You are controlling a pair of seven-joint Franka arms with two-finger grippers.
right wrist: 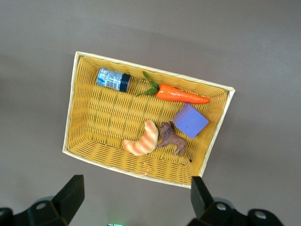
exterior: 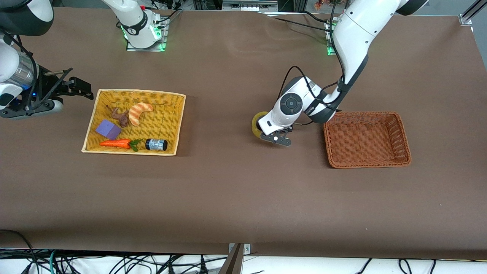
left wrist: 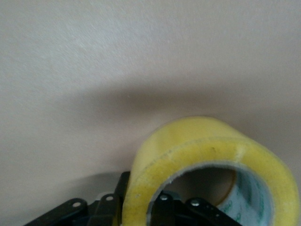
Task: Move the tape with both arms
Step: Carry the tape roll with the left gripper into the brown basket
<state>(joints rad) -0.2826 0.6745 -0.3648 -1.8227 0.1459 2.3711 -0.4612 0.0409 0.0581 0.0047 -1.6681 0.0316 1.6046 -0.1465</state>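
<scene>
We see the left gripper point(exterior: 274, 137) pinching the tape point(exterior: 255, 124) by its wall, one finger inside the core; it could slip. The right gripper point(exterior: 78, 88) waits, fingers spread, empty.

The front view looks down from high across the table point(exterior: 236, 198) toward both arm bases. The left wrist view sits very close above the tabletop. The right wrist view looks down from higher, sharing the yellow basket point(right wrist: 82, 117) point(exterior: 173, 125) with the front view.
</scene>
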